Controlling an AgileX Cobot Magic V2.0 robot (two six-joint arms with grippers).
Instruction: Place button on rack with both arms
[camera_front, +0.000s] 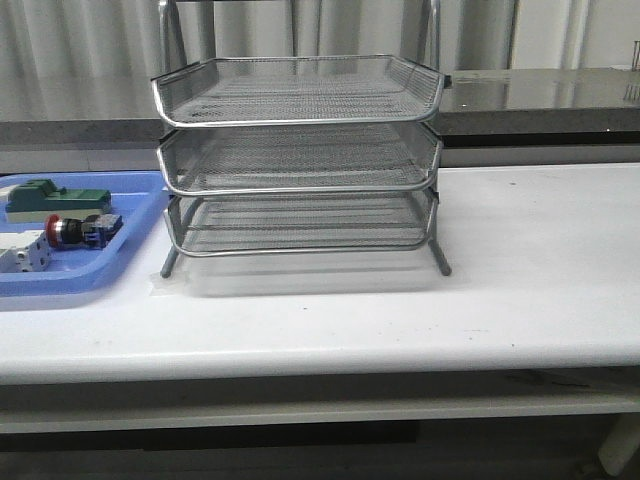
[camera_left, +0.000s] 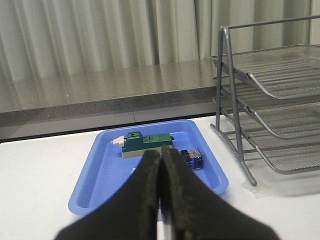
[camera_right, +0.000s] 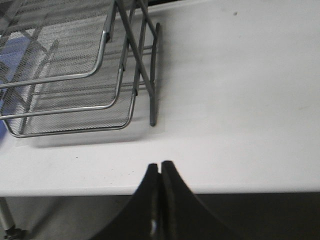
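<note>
Front: one three-tier rack (camera_front: 300, 160) mid-table, bare tabletop (camera_front: 540, 260) to its right, one button (camera_front: 68, 230) in blue tray (camera_front: 90, 275) at left edge w/ green block (camera_front: 55, 198), left wrist: left gripper (camera_left: 161, 165) clenched, empty, above tray, right wrist: right gripper (camera_right: 160, 172) pressed closed, empty, over table's front edge.

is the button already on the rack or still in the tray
Still in the tray: the button lies in the blue tray, left of the rack.
</note>
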